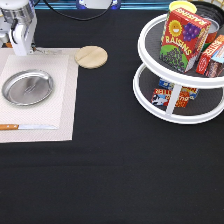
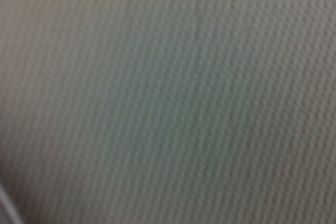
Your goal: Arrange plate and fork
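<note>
Fork (image 1: 50, 50) tines poke out beside the hand (image 1: 21, 50), whose grip I cannot tell, low at the placemat (image 1: 65, 100) edge above the plate (image 1: 27, 87); a shallow hold could drop it.

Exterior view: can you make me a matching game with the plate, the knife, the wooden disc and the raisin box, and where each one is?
Things:
1. plate
2. knife
3. wooden disc
4. raisin box

Places:
A. on the top shelf of the white turntable rack
B. on the black table, just past the placemat's upper right corner
C. in the middle of the placemat
D. along the placemat's bottom edge

Pairs: 1-C, 2-D, 3-B, 4-A
</note>
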### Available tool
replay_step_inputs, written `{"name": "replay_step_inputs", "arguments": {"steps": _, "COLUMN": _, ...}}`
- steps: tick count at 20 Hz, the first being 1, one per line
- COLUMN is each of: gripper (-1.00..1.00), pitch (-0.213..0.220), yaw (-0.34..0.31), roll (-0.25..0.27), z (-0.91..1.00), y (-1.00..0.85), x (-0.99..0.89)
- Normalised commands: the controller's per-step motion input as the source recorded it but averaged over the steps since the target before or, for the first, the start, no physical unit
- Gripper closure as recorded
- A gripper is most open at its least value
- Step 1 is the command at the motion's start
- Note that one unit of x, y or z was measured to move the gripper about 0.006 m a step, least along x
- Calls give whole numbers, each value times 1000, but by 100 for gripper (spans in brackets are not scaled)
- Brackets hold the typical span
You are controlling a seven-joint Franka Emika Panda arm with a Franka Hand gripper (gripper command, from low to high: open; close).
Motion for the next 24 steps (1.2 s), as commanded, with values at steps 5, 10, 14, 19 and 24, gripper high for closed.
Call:
{"name": "replay_step_inputs", "arguments": {"steps": 5, "gripper": 100, "pitch": 0, "yaw": 32, "roll": 96, "z": -203, "y": -7, "x": -271}}
{"name": "replay_step_inputs", "arguments": {"steps": 10, "gripper": 100, "pitch": 0, "yaw": 17, "roll": 125, "z": -164, "y": -175, "x": 6}}
{"name": "replay_step_inputs", "arguments": {"steps": 14, "gripper": 100, "pitch": 0, "yaw": -2, "roll": 165, "z": -151, "y": -360, "x": 11}}
{"name": "replay_step_inputs", "arguments": {"steps": 19, "gripper": 100, "pitch": 0, "yaw": -26, "roll": 158, "z": -161, "y": -405, "x": -104}}
{"name": "replay_step_inputs", "arguments": {"steps": 24, "gripper": 100, "pitch": 0, "yaw": -83, "roll": 137, "z": 2, "y": -275, "x": 178}}
